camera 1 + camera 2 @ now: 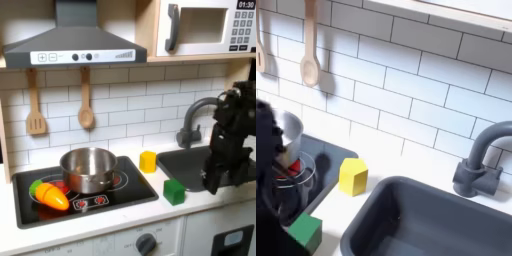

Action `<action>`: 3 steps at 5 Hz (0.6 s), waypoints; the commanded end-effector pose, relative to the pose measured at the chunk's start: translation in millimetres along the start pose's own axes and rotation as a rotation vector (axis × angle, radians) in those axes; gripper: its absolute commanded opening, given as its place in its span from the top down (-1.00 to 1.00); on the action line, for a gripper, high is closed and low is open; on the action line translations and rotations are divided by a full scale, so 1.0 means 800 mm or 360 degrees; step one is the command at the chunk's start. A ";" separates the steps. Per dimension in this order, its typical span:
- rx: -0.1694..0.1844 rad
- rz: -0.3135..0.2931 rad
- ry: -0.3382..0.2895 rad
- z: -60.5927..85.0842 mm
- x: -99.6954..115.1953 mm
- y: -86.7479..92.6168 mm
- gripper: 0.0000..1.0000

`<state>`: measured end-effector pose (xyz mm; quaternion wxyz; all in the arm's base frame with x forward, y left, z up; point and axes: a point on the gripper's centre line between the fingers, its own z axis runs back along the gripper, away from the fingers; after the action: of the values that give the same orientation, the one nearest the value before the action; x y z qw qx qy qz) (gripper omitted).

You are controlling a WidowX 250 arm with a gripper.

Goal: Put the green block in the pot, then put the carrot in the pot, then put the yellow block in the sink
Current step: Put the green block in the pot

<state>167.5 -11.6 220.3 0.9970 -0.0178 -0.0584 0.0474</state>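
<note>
The green block [174,191] [306,236] sits on the counter in front of the sink [196,158] [426,215]. Behind it, beside the stovetop, stands the yellow block [148,161] [353,176]. On the stove, the steel pot [88,169] [292,131] stands next to the carrot [50,195], which lies at the front left in the first exterior view. My black arm hangs over the sink, with the gripper [214,180] low and right of the green block. It touches nothing, and its jaws are too dark to read. In the second exterior view the arm is a dark blur covering part of the pot and green block.
A black stovetop [120,190] with red rings holds the pot. The curved faucet [192,115] [481,160] rises behind the sink. A wooden spatula [35,105] and spoon [86,100] [309,45] hang on the tiled wall. A range hood and microwave sit overhead.
</note>
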 end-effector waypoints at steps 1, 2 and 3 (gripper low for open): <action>0.0027 0.0021 0.0008 -0.036 0.049 0.008 -1.00; 0.0040 -0.0008 0.0029 -0.060 0.067 0.008 -1.00; 0.0010 0.0006 0.0002 -0.074 0.084 0.014 -1.00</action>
<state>239.8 7.7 168.6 0.9969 -0.0067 -0.0574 0.0533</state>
